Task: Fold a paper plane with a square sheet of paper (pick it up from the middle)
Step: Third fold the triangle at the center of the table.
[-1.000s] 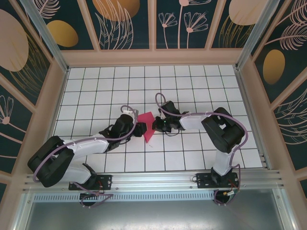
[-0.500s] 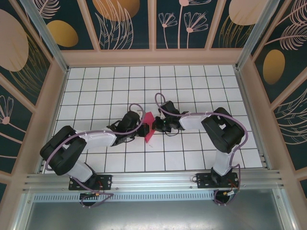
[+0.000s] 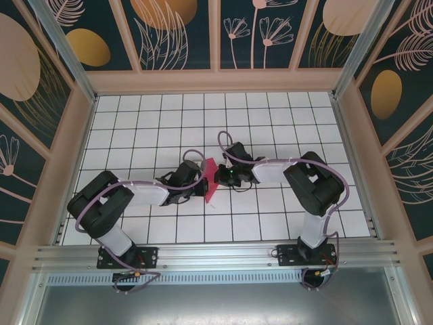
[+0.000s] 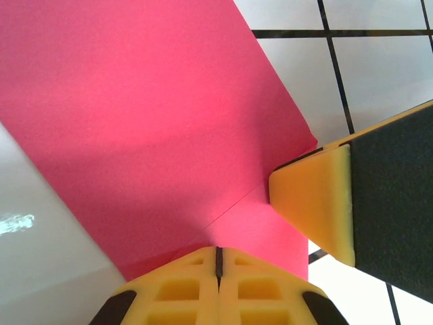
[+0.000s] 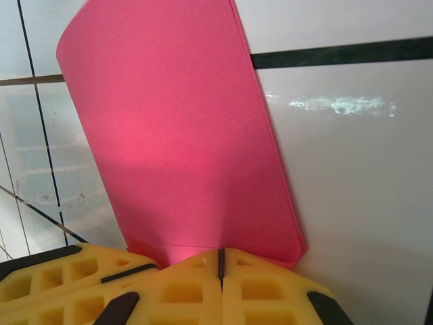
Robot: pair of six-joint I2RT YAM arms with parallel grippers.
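Observation:
The square sheet of paper is red-pink and folded into a narrow pointed strip at mid-table, lying between both grippers. My left gripper meets it from the left. In the left wrist view its yellow fingers are shut, with the paper running into them along a diagonal crease. My right gripper comes from the right. In the right wrist view it is shut on the paper's lower edge, near a rounded fold. A right fingertip presses the paper's corner. The paper plane is not finished yet.
The white grid table is ringed by wooden walls and metal posts. Both arms reach in from the near rail, elbows high over the tiles. Purple cables loop over both wrists.
My left arm swung in closer and its gripper closed on the paper's left side. The right gripper kept its grip and barely moved.

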